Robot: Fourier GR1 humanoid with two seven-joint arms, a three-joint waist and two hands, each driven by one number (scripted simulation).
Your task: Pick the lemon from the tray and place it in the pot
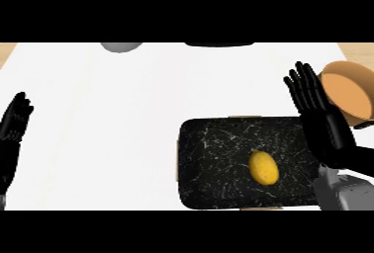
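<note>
Head view, looking steeply down at a white counter. The lemon lay on the tray, a black marbled slab at lower right of the counter. It sat right of the tray's middle, long axis roughly up-down in the view, nothing touching it.

The right hand was over the tray's right edge, fingers straight and spread a little, pointing away from the robot. It held nothing. Its palm stood above and right of the lemon, near but apart from it. The grey forearm came in at the lower right corner and covered the tray's near right corner.

The pot was at the right edge of the view, orange-brown, tilted-looking round opening, partly cut off by the frame. It stood just beyond the tray's far right corner, and the right hand's finger bases overlapped its left rim in the view; contact could not be told.

The left hand rested at the left edge, fingers straight and up, holding nothing, well apart from the tray.

A grey round object and a dark object showed at the counter's far edge, both cut off, too little visible to identify.
</note>
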